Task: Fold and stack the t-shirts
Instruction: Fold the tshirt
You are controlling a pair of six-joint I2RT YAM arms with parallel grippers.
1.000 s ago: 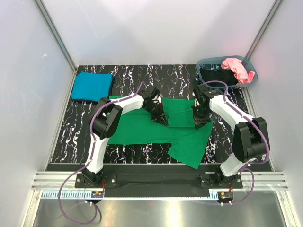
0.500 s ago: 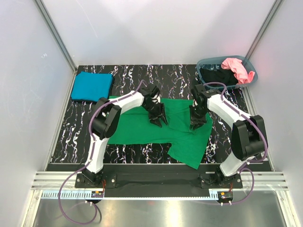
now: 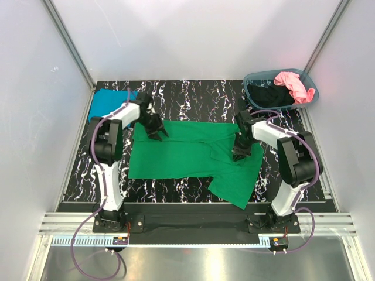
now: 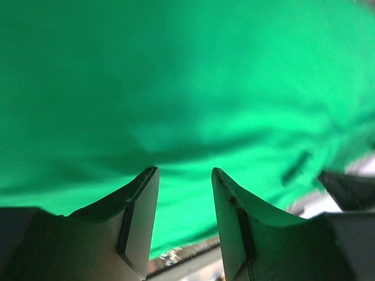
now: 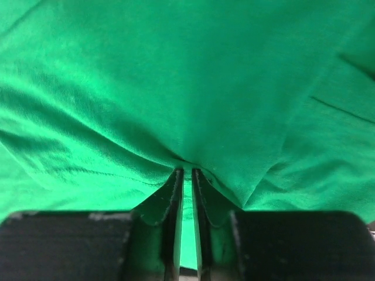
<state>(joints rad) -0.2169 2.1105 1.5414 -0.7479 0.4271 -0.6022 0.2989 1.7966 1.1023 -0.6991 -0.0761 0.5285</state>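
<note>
A bright green t-shirt [image 3: 181, 155] lies spread across the middle of the table, one part trailing toward the near right. My left gripper [image 3: 154, 126] hovers at its far left corner; in the left wrist view the gripper [image 4: 184, 171] is open, with only the green cloth [image 4: 187, 88] beyond the fingers. My right gripper [image 3: 241, 150] sits on the shirt's right side; in the right wrist view it [image 5: 187, 170] is shut on a pinched ridge of green cloth [image 5: 193, 88]. A folded teal t-shirt [image 3: 105, 104] lies at the far left, partly behind the left arm.
A grey-blue oval basket [image 3: 255, 77] stands at the far right corner and holds a pink t-shirt [image 3: 292, 85] and a black t-shirt [image 3: 266, 93]. White walls close in the black marbled table [image 3: 193, 93] on three sides.
My left gripper let go, opened and swung from the shirt's middle to its far left corner. My right gripper opened briefly, then closed on a fold of green cloth, shifting slightly left and down.
</note>
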